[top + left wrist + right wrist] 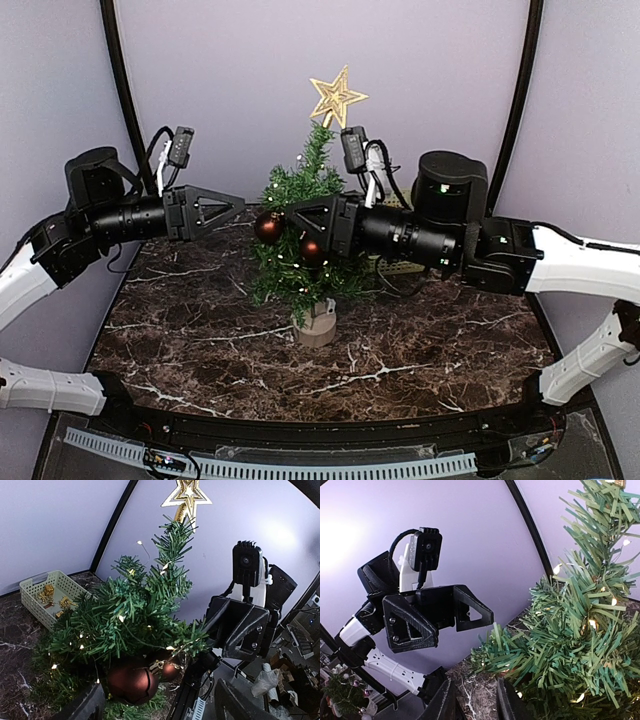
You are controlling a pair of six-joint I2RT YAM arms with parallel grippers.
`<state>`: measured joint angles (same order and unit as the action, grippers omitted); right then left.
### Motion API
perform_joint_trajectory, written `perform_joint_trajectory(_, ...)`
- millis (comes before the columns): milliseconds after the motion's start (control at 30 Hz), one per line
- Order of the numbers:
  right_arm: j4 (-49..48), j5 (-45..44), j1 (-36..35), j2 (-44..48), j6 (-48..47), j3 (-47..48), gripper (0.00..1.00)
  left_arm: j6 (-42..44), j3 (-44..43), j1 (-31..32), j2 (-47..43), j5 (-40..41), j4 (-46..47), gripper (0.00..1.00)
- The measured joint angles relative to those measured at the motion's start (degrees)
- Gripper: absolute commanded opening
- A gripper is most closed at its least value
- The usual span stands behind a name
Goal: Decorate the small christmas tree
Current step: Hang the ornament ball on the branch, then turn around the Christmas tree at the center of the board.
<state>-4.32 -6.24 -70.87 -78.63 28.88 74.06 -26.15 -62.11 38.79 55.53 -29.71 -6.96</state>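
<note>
Although the dark marble table (420, 350) fills the top view, a stretch of it right of the small christmas tree (295, 190) is hidden under the right arm. The tree stands upright at mid-table on its tan stump base (317, 325), the trunk buried in branches. The left gripper (235, 207) hangs just left of the tree, jaws spread wide and empty. The right gripper (290, 220) reaches in from the tree's right, jaws parted a little with nothing between them. Its tips overlap the foliage, so contact cannot be judged. Behind the tree a pale slatted basket (47, 597) holds gold trinkets too small to name, its near end masked by needles. Two red-brown baubles (268, 227) (312, 250) hang low in the tree. The gold star (337, 97) on top is clipped by the left wrist view's edge.
</note>
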Motion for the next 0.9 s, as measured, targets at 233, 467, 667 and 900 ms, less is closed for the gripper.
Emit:
perform_joint_trajectory(233,-1.0,4.5,0.0,2.0,-2.3,-1.4,0.54,-1.4,2.3,0.0,-3.8,3.6,0.0,0.8)
perform_joint_trajectory(467,-1.4,8.2,-0.1,8.8,-4.7,-4.2,0.68,-7.1,10.4,0.0,-9.2,11.9,-0.7,0.8)
perform_joint_trajectory(667,1.6,1.9,3.5,19.5,-3.8,-9.1,0.69,-16.0,24.6,0.0,-17.2,19.6,-1.0,0.74)
perform_joint_trajectory(900,3.1,4.8,24.7,23.0,5.0,-21.5,0.62,-26.5,41.5,0.3,-16.3,20.8,8.4,0.71)
